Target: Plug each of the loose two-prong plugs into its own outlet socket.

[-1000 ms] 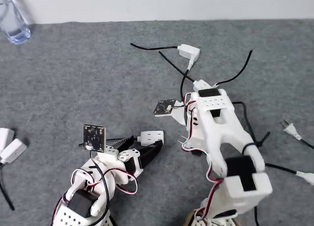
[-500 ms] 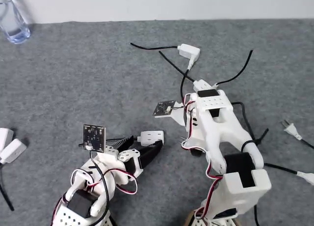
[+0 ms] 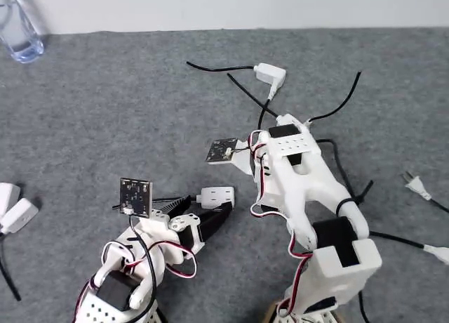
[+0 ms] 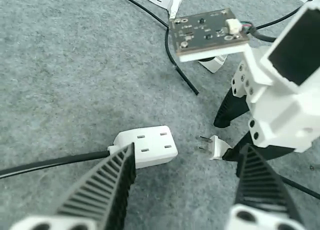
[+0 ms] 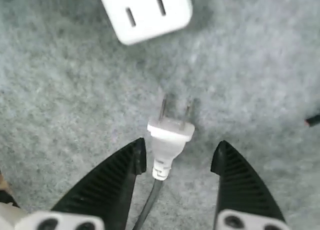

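The plug lies flat on the grey desk, a little below the middle of the high view. Its two prongs point at the white socket, which sits near it but apart. The right hand is open and straddles the plug body, one finger close against it and the other with a gap. It grips nothing yet. The left hand is also spread wide and holds nothing. One fingertip is at the cord end of the socket; I cannot tell whether it touches.

The first risk is in the closing. The nearer finger would probably meet the plug first and nudge it sideways, turning the prongs off the slots. The socket is loose and looks light, and nothing clamps it. A push from the plug would likely slide it across the desk instead of seating the prongs, unless the left hand braces it. Its face shows more than one pair of slots, so the prongs could land across two pairs. The black cords lying close by could also drag or snag.
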Motion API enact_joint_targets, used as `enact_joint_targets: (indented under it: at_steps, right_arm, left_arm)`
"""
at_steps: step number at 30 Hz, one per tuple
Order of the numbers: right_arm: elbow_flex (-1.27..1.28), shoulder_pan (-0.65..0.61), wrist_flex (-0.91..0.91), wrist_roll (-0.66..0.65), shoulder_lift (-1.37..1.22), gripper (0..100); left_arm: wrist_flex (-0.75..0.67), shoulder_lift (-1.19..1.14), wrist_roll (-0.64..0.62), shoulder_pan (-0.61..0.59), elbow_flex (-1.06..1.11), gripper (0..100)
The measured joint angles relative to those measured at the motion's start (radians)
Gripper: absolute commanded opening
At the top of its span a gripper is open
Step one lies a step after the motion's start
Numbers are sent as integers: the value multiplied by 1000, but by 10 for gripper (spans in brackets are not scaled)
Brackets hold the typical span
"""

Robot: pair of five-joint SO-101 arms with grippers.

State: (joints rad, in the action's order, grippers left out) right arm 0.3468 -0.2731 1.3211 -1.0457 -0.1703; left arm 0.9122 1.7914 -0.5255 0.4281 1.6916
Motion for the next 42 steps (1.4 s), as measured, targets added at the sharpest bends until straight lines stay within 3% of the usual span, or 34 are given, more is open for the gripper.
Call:
enact_joint_targets:
  at_steps: [16, 23, 26, 37, 42]
  right_arm:
    - [-66, 2, -2, 3, -137, 214]
    - [-84, 3, -2, 3, -147, 111]
    - [-86, 5, -11, 11, -152, 6]
    - [-86, 5, -9, 60, -149, 8]
    - [-68, -26, 118, 91, -41, 8]
  left_arm:
    - [0, 0, 0, 0, 0, 312]
    - [0, 0, 0, 0, 0, 312]
    - [0, 0, 0, 0, 0, 312]
    - [0, 0, 0, 0, 0, 312]
    - [0, 0, 0, 0, 0, 312]
